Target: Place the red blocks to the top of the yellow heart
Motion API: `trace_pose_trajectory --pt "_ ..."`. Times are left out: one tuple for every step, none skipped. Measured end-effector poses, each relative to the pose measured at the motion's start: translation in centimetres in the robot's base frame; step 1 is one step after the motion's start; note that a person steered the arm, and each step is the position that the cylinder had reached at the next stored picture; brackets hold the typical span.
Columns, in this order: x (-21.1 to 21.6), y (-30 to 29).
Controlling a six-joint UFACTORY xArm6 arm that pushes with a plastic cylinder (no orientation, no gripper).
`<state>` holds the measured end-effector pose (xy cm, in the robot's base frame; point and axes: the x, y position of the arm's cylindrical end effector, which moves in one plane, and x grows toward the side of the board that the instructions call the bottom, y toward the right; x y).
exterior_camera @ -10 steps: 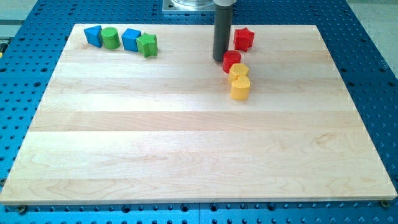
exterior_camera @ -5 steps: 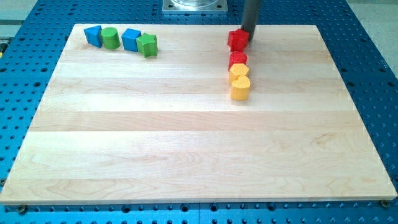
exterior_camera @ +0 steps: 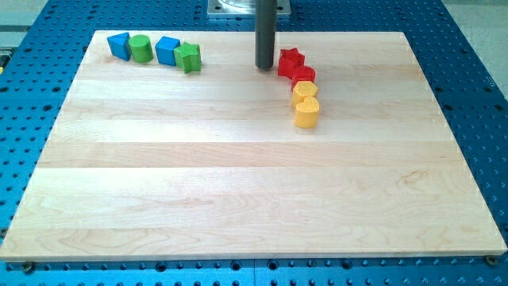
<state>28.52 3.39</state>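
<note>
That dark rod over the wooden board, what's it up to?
The rod is pushing red blocks toward the yellow heart. My tip stands just to the view's left of the red star, which now sits against the red cylinder. Below them a yellow block meets the heart.

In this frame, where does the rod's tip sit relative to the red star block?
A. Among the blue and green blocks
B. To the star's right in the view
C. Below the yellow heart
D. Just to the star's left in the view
D. My tip stands just to the view's left of the red star, which lies against the red cylinder above the yellow blocks; whether tip and star touch cannot be told.
</note>
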Motion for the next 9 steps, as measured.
trace_pose_trajectory --pt "0.1 2.8" --pt "0.1 4.4" --pt "-2.7 2.0" --pt "-4.3 6.6" --pt "-0.8 12.1" --pt "0.4 11.3" --pt "0.4 11.0" --pt "0.4 10.8" --pt "0.4 9.5"
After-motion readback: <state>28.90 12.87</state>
